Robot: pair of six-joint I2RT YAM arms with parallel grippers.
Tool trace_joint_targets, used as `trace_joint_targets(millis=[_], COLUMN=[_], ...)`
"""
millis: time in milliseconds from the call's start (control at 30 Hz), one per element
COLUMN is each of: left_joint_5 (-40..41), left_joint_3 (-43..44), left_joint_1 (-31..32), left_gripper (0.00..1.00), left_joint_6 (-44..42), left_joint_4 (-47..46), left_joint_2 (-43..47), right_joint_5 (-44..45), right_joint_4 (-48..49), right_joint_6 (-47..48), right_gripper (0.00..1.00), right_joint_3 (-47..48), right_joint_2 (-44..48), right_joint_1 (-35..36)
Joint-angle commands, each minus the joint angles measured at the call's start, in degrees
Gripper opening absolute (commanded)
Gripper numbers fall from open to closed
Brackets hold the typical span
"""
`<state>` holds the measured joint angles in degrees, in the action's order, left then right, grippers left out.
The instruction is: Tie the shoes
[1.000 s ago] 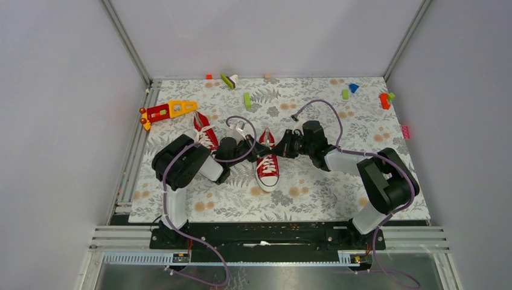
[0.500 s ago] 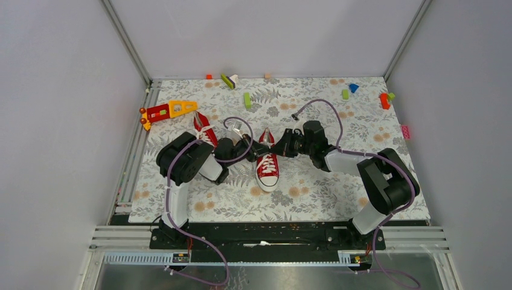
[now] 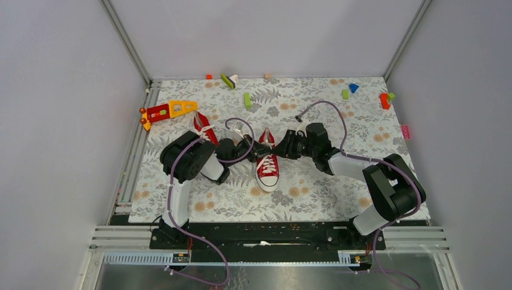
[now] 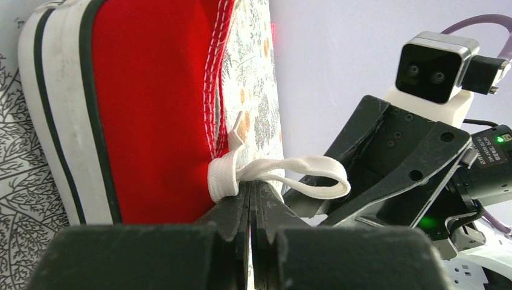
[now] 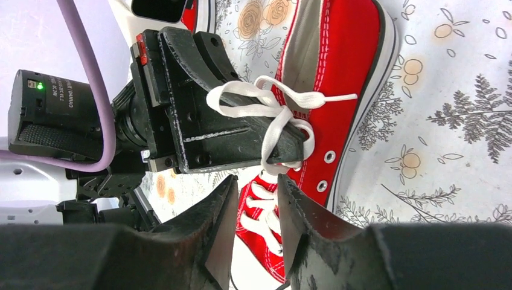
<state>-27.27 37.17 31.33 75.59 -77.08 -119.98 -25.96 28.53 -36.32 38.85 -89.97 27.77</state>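
Middle shoe (image 3: pixel 267 170) lies mid-desk (image 3: pixel 314 196), toe toward the arm bases. Second shoe (image 3: pixel 204 127) sits just left of it, partly behind the left arm. Left tool (image 4: pixel 250 192) is clamped together on the lace loop (image 4: pixel 290 164) at the collar. Right tool (image 5: pixel 256 187) has jaws apart and empty, close beside that loop. Risks: the loop looks short and slack, so a hard pull could slip it free. The right tool could also close on the left tool's finger rather than lace

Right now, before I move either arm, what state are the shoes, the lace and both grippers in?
middle shoe, upright on its sole, not yet tied.
lace, loop drawn out sideways.
left gripper, shut on the lace.
right gripper, open, close to the loop.
other shoe, partly hidden by the left arm; lacing unclear.
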Motion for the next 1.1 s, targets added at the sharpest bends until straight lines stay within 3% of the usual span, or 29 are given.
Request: trace_joint_targets(millis=[0, 1067], left_joint_5=[-0.8, -2.2], left_joint_3=[1.5, 2.1], left_joint_1=[-0.3, -0.3], left_gripper=[0.0, 0.0], left_joint_6=[0.2, 2.8], left_joint_4=[-5.3, -5.7], left_joint_2=[-0.3, -0.8], right_joint_5=[1.8, 2.1], right_joint_4=[0.2, -1.1], right_joint_6=[1.1, 8.0], right_gripper=[0.38, 0.4], right_joint_3=[-1.1, 3.1], right_joint_2=[2.5, -4.2], right_joint_1=[-1.4, 0.6])
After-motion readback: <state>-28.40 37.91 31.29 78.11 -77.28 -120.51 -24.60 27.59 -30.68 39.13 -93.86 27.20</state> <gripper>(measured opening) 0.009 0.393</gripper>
